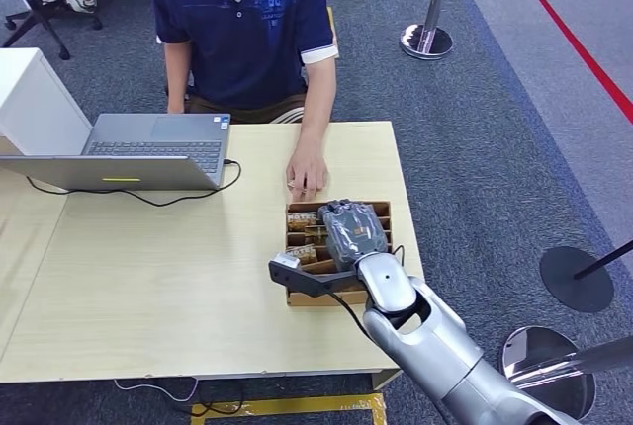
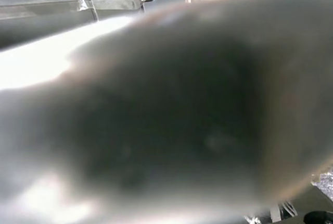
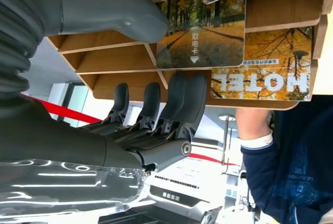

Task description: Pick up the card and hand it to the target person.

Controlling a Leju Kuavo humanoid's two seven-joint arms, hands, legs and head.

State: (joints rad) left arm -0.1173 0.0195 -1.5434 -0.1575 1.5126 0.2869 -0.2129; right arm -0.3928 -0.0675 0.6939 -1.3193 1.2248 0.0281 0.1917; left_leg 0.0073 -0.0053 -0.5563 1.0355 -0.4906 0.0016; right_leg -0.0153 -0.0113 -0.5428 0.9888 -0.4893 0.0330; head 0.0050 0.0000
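My right hand (image 1: 349,234) sits over the wooden card rack (image 1: 299,298) at the tabletop's (image 1: 149,277) near right, thumb and fingers straddling a card (image 3: 201,39) still slotted; lift and handover to the person (image 1: 246,20) remain.

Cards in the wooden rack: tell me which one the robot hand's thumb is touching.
The autumn-path card with Chinese text and a white arrow; the thumb rests at its edge. The HOTEL card sits apart from it.

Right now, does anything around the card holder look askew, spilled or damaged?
Nothing stands out. The wooden card holder sits flat on the table, with its cards slotted in its tiers. The right hand is at the holder, and a person's hand rests just beyond it.
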